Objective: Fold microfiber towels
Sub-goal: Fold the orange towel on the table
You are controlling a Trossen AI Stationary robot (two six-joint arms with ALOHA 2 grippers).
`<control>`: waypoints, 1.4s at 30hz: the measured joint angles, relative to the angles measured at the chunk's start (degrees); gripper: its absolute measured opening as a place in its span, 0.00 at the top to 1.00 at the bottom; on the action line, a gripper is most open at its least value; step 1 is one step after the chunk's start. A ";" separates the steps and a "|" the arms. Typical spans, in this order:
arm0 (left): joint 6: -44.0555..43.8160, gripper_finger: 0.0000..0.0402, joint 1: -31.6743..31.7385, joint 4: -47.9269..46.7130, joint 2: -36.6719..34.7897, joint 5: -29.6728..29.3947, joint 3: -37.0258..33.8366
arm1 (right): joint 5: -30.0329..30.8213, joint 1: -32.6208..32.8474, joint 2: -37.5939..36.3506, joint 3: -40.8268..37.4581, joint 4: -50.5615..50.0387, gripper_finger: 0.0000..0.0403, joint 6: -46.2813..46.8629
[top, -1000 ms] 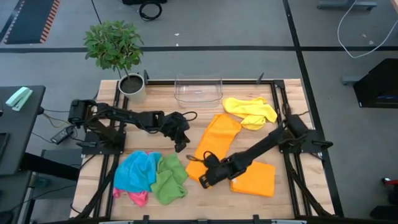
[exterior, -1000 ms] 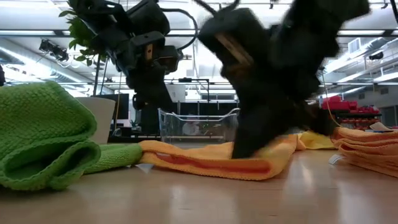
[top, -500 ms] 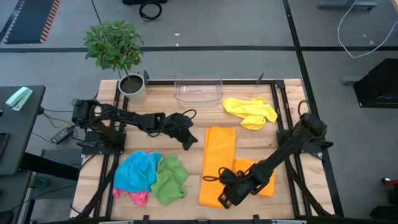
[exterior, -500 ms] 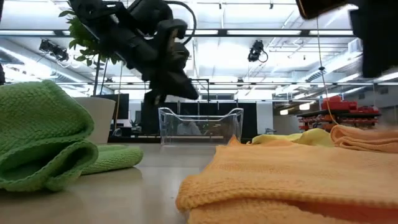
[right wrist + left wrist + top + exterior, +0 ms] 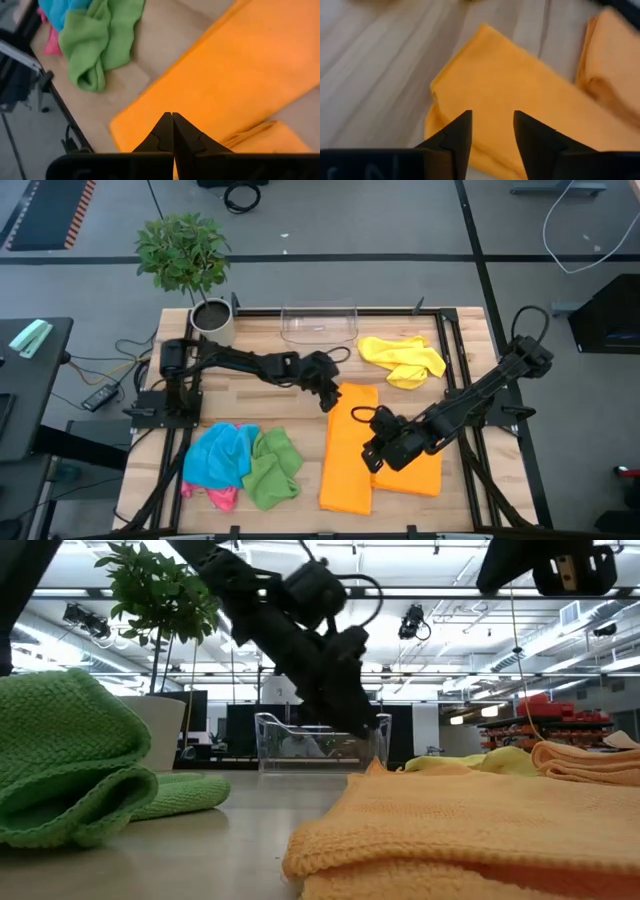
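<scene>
Two sets of jaws are over the orange cloths. The left gripper [image 5: 328,396] hangs above the far corner of the long folded orange towel [image 5: 350,445], its jaws apart by a narrow gap with nothing between them; in the left wrist view the fingers [image 5: 455,142] frame that towel's corner from above without touching it. The right gripper [image 5: 373,456] sits over the seam where the long towel meets the second folded orange towel [image 5: 418,470], its jaws pressed fully together and holding nothing, as the right wrist view shows, tips meeting above orange cloth.

Outward from there, the long towel lies flat down the middle of the wooden desk [image 5: 260,410], the second orange one just beside it on the right arm's side. A crumpled yellow towel [image 5: 403,358] rests near the far edge, close to a clear plastic bin [image 5: 319,323]. Blue [image 5: 220,455], green [image 5: 272,468] and pink [image 5: 222,498] towels lie bunched together at the near left. A potted plant [image 5: 185,255] stands at the far left corner.
</scene>
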 joint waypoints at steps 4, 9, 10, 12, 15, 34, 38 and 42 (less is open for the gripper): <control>6.53 0.57 -0.02 -1.22 3.08 -3.10 3.06 | 1.72 -0.20 -3.69 -3.27 -0.20 1.00 2.13; 9.16 0.56 0.47 -1.37 5.45 -5.64 4.08 | 3.08 -0.16 -6.72 -6.30 0.52 1.00 4.22; 9.24 0.57 0.63 -0.72 6.09 -6.16 4.13 | 3.12 -0.18 -6.90 -6.69 0.04 1.00 4.50; 9.32 0.57 0.98 -1.50 6.67 -6.76 4.03 | 3.10 -0.18 -6.85 -6.81 0.10 1.00 4.52; 9.17 0.58 1.30 0.52 8.08 -6.94 4.12 | 3.13 -0.20 -6.85 -6.81 0.25 1.00 4.33; 8.69 0.95 1.27 2.88 9.10 -6.85 4.10 | 3.56 -0.20 -6.77 -6.77 -2.43 1.00 4.69; 8.67 0.97 1.29 2.83 9.09 -6.85 4.10 | 3.55 -0.20 -6.77 -6.77 -2.42 1.00 4.69; 5.03 0.98 1.29 1.73 7.95 -5.04 4.01 | 3.54 -0.20 -6.77 -6.77 -2.42 1.00 4.69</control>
